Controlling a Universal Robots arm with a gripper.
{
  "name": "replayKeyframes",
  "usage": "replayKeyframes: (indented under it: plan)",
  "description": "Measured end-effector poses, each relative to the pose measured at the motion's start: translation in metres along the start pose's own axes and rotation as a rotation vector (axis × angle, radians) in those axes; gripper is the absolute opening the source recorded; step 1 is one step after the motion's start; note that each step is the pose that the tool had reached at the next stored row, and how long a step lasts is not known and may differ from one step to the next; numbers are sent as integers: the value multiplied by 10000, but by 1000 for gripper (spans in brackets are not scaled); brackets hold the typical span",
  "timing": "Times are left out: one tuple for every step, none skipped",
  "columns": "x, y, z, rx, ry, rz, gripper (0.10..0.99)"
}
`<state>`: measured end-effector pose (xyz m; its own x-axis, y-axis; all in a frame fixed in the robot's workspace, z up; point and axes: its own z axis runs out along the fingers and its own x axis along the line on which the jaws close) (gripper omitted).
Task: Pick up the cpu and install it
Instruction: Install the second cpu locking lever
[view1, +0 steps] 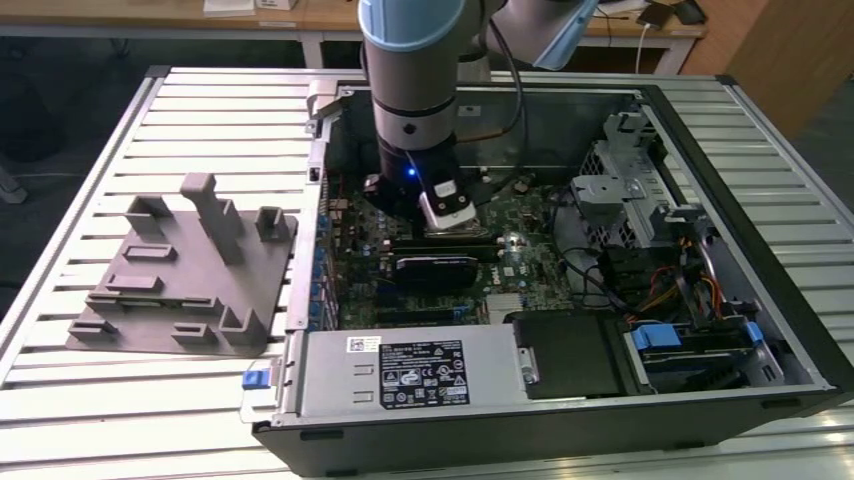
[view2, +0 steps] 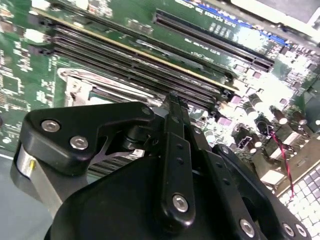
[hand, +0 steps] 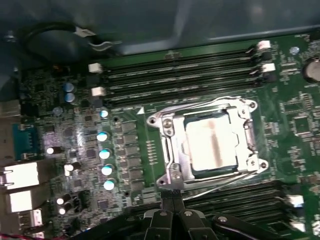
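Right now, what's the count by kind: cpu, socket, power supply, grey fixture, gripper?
cpu: 1
socket: 1
power supply: 1
grey fixture: 1
gripper: 1
Total: 5

Pincer (hand: 172, 207) pressed shut just above the motherboard (hand: 125, 145), at the edge of the metal socket frame (hand: 170, 145) with the cpu (hand: 212, 145) seated inside it. Hemmed on both sides by rows of memory slots (hand: 180, 75), with upright capacitors (hand: 103, 152) beside the frame. Open room straight overhead inside the case (view1: 787, 330); farther off, drive cage (view1: 627, 190), cable bundle (view1: 667, 290) and power supply box (view1: 400, 375)
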<state>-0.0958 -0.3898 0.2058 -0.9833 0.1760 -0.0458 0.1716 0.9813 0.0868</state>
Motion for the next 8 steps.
replayKeyframes:
  plan:
    - [4,-10,6,-61,10,1,106]
    - [4,-20,9,-128,21,6,106]
    - [2,-35,10,-181,30,10,106]
    - [0,-48,11,-217,36,12,106]
    - [-1,-57,12,-248,42,14,106]
    - [-3,-64,13,-282,47,16,106]
    - [-4,-71,15,-321,54,18,106]
    - [-5,-77,16,-370,64,21,106]
